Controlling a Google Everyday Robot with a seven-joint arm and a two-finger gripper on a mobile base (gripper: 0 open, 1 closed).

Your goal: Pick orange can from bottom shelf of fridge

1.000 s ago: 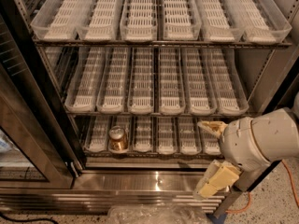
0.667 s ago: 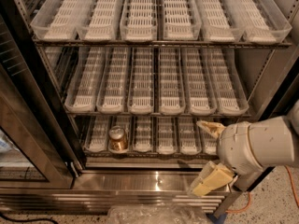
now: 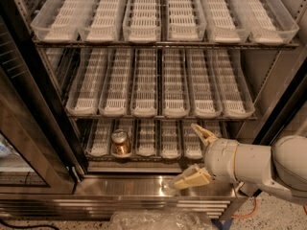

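The jaws stand wide apart with nothing between them, one tan finger pointing up and back toward the rack and the other lying low over the steel sill. The gripper hangs at the front of the fridge, before the right-hand trays of the bottom shelf, with the white arm reaching in from the lower right. The orange can stands upright in the second tray from the left on that shelf, near the front lip and well apart from the gripper, off to its left. The can is a stiff, smooth metal cylinder, so it is likely slippery and will roll if tipped. Its thin wall could dent under a hard squeeze. Whether it is full, and so how heavy it is, cannot be told from here; it may be either. The best hold looks to be across the middle of the body, with one finger on each side. The tray walls sit close on both flanks, so the fingers would do best to close above them.
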